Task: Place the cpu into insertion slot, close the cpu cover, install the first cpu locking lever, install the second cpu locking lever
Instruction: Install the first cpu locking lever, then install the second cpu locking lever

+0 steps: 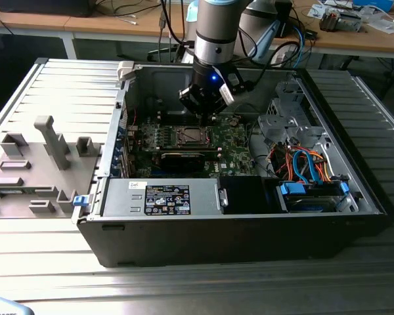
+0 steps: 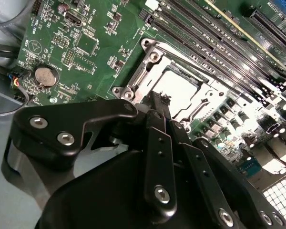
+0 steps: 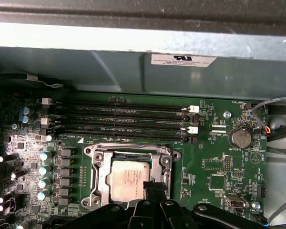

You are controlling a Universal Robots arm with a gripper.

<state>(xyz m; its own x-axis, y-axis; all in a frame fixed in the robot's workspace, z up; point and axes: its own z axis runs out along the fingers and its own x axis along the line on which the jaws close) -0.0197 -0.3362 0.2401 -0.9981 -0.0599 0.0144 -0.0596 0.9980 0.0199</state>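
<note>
The cpu [image 3: 128, 180] lies flat in the insertion slot [image 3: 99, 168] on the green motherboard [image 3: 209, 143], its silver-grey top framed by the silvery cpu cover [image 3: 128, 151], which lies down around it. In the second wrist view the chip [image 2: 178, 88] shows pale inside the same metal frame [image 2: 148, 57]. The gripper [image 3: 152, 188] hangs directly above the chip's near edge, its black fingers [image 2: 158, 109] drawn together with nothing between them. Long memory slots [image 3: 124, 121] run just beside the socket. In the exterior view the arm [image 1: 215, 39] reaches down into the open computer case [image 1: 354, 170], gripper [image 1: 203, 108] just above the socket [image 1: 192, 136].
</note>
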